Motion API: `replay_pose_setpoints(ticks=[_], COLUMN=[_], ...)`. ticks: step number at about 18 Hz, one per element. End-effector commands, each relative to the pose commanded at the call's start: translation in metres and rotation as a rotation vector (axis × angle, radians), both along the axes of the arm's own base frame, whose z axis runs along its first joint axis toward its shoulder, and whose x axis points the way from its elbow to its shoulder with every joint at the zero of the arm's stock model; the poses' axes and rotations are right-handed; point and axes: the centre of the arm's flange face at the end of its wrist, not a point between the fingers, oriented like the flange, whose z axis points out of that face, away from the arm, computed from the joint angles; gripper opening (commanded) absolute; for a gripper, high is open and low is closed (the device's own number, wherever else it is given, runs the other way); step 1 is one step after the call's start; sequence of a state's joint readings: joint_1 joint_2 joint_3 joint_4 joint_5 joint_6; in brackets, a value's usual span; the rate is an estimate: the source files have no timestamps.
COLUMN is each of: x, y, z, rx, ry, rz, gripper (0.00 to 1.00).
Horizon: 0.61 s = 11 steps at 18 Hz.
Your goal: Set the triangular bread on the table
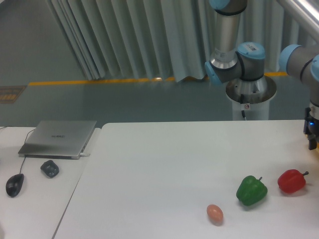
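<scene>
The triangular bread is out of view. The white table (164, 169) fills the lower part of the camera view. Only a dark edge of my gripper (312, 137) shows at the far right border, hanging above the table's right side. Its fingers are cut off by the frame, so I cannot see whether they hold anything.
A red pepper (291, 181), a green pepper (251, 190) and a small pinkish-brown egg (215, 214) lie on the table's front right. The arm's base (250, 92) stands behind the table. A side desk at left carries a laptop (59, 138), a mouse (14, 184) and a small dark object (50, 168).
</scene>
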State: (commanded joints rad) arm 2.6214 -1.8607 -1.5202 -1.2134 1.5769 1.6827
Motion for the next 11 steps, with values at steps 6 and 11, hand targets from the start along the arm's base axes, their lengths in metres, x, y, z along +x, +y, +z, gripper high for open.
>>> replay_pose_setpoints(ticks=[6,11], x=[-0.023,-0.049], y=[-0.028,-0.057], z=[0.006,0.004], rx=[0.003,-0.001], ry=[0.015,0.023], rz=[-0.004,-0.166], gripper=[1.00,1.00])
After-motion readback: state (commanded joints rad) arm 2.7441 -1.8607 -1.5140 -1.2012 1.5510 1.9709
